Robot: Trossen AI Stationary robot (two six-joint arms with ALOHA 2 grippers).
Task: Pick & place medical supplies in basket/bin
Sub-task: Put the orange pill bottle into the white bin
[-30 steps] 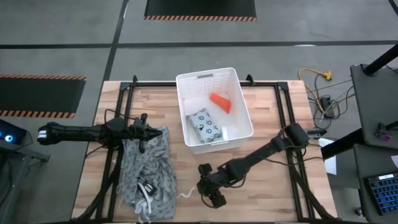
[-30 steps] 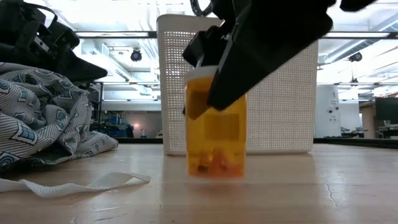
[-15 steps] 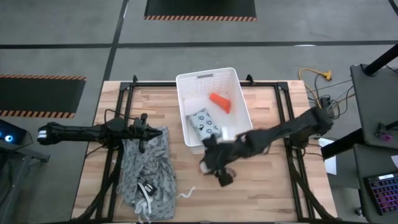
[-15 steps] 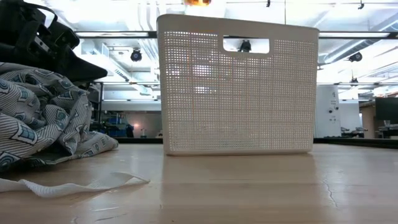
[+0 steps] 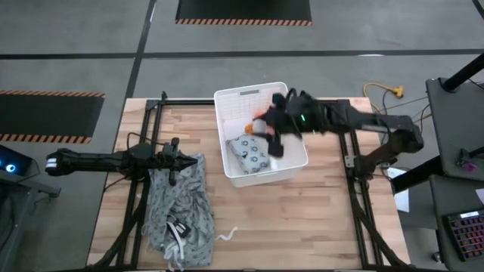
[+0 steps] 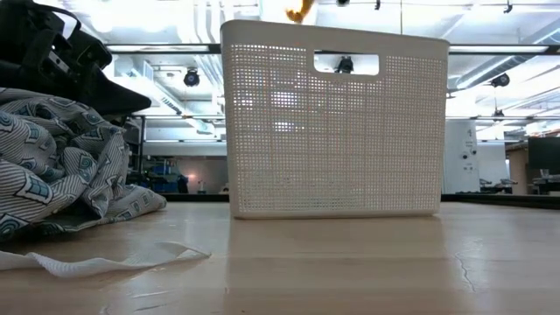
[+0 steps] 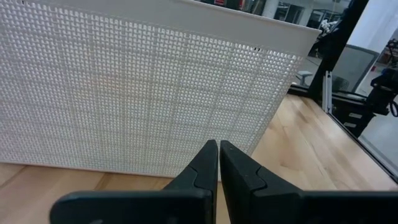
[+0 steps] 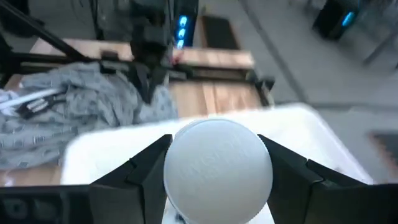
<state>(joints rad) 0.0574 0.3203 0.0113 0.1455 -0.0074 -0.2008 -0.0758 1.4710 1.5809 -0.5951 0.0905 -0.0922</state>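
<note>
My right gripper (image 5: 266, 134) is over the white basket (image 5: 249, 92), shut on an orange bottle with a white round cap (image 8: 217, 168). A bit of the orange bottle (image 6: 300, 10) shows above the basket's rim in the low view. In the basket lie a grey-blue dotted packet (image 5: 246, 151) and an orange tube (image 5: 260, 119), partly hidden by the gripper. My left gripper (image 5: 176, 162) is shut and empty at the far end of the grey cloth (image 5: 178, 204), pointing at the basket's wall (image 7: 124, 93). My right gripper pinches the bottle between its two fingers (image 8: 140, 171), which stand on either side just behind the white cap (image 8: 217, 149). The cap end faces the wrist camera. The bottle is lifted clear, above the inside of the basket.
The grey patterned cloth lies heaped on the table's left near part, also in the low view (image 6: 61, 166). A thin white string (image 5: 227, 234) lies beside it. Bare wood (image 5: 318, 219) lies between the basket and the near edge.
My right gripper has lifted the orange bottle off the table near the near edge and carried it up and toward the far edge, to above the basket. The bottle has gone from standing on the wood to hanging clear over the basket.
</note>
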